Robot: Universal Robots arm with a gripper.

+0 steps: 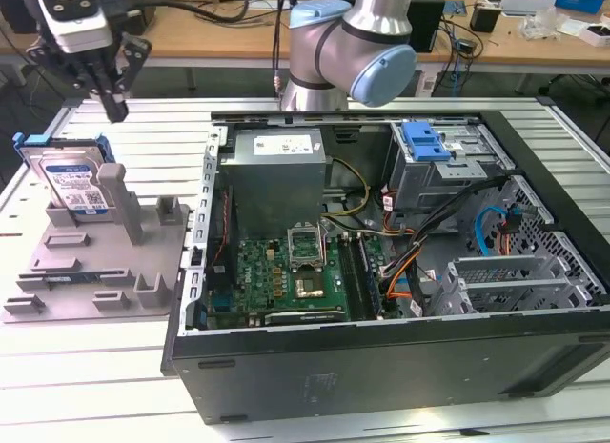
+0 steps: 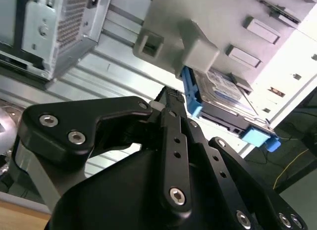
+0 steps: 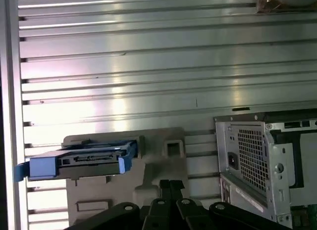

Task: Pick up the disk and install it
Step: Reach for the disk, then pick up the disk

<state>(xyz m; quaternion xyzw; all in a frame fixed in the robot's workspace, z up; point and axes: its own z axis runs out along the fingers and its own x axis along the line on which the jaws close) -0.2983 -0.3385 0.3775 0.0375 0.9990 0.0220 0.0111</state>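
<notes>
Disk (image 1: 74,181): silver hard drive with a blue-and-white label and a blue plastic bracket. It is propped at a tilt in a grey holder fixture (image 1: 105,271) at the exterior view's left.

Gripper (image 1: 115,108): fingers drawn together with nothing between them. It hangs above the disk's far edge, apart from it.

The fixture rests on a slatted aluminium table (image 1: 86,386), just left of an open computer case (image 1: 381,367). A drive cage (image 1: 438,157) with a blue latch sits at the case's far right.

Handling, by my reckoning: spread the fingers before descending and square them to the drive's flat faces. Keep clear of the fixture's posts and lift along the slot.
</notes>
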